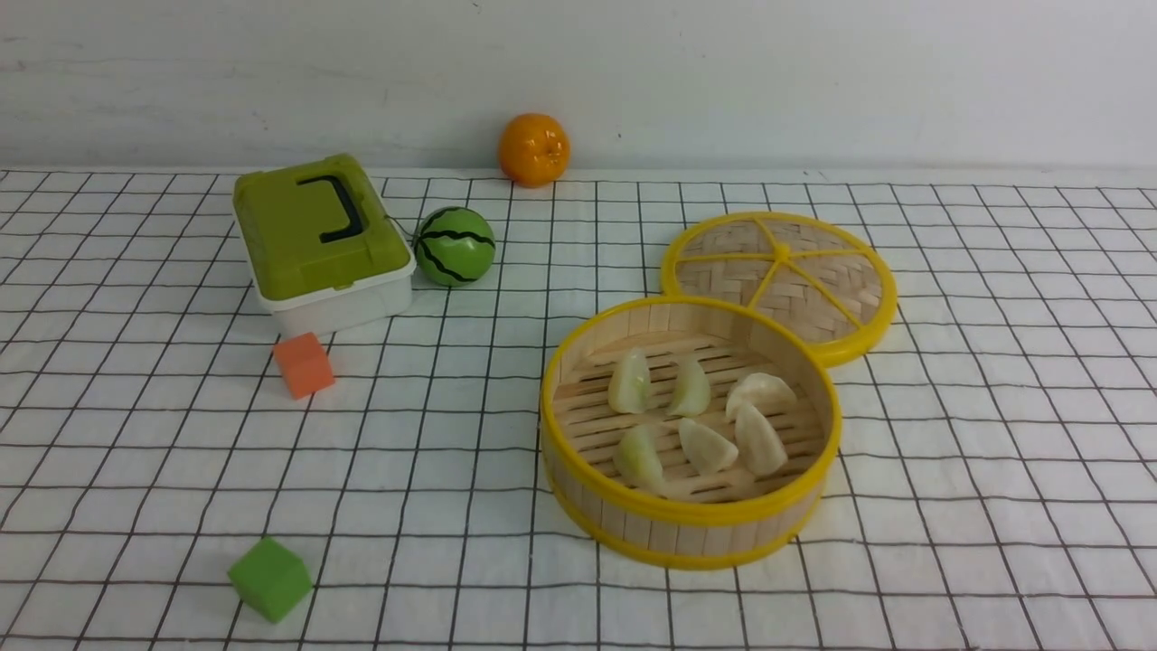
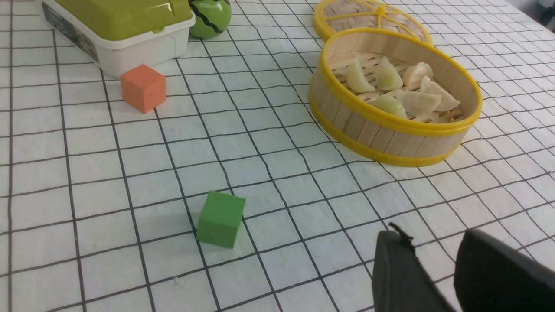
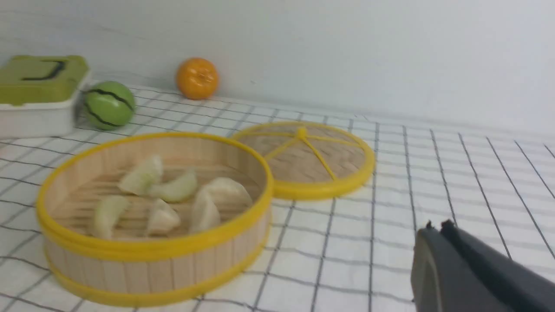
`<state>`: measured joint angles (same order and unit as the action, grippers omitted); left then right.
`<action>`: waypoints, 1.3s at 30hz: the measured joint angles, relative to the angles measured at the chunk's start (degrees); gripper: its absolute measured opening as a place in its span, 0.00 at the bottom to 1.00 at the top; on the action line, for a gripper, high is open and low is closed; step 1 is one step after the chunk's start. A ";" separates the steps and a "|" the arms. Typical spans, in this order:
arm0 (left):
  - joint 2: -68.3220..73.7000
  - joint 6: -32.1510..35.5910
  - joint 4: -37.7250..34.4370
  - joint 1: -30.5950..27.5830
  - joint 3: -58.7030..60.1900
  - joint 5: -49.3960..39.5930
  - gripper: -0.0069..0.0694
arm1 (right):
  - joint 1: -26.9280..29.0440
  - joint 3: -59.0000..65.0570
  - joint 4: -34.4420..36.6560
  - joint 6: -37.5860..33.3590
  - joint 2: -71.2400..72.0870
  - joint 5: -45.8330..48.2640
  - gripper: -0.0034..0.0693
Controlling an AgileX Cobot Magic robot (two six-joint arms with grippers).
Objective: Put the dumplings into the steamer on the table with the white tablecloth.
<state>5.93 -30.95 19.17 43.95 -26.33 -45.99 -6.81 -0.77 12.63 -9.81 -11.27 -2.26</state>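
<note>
From the front, all six dumplings [image 1: 700, 416] lie on the slatted floor of the steamer [image 1: 691, 520], which sits on the white tablecloth [image 1: 994, 470] of the table [image 1: 108, 561] with its lid [image 1: 782, 280] touching its far rim; neither arm shows here, so the loading looks done and the chief risk is a stray arm nudging the basket. In the left wrist view the left gripper [image 2: 435, 264] hangs high over bare cloth with its jaws partly apart and nothing between them, well short of the steamer and just beside the green cube [image 2: 220, 219]; a careless descent could knock that cube or snag a wrinkle in the cloth and drag the basket. In the right wrist view, which is somewhat blurred, the right gripper [image 3: 438, 242] appears closed and empty, near the steamer wall and the lid; swinging toward either could tip the dumplings out or shove the lid.
</note>
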 joint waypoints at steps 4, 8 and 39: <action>0.00 0.00 0.00 0.00 0.00 0.05 0.35 | 4.71 2.17 -6.28 9.81 5.97 6.32 0.01; 0.00 0.00 0.00 0.00 0.00 0.12 0.36 | 8.53 2.32 -12.63 17.30 10.71 15.89 0.01; 0.00 0.00 0.00 0.00 0.00 0.12 0.39 | 8.94 1.88 -13.23 16.84 11.91 24.21 0.03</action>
<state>5.93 -30.95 19.17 43.95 -26.33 -45.87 2.13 1.11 -0.59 7.03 0.65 21.95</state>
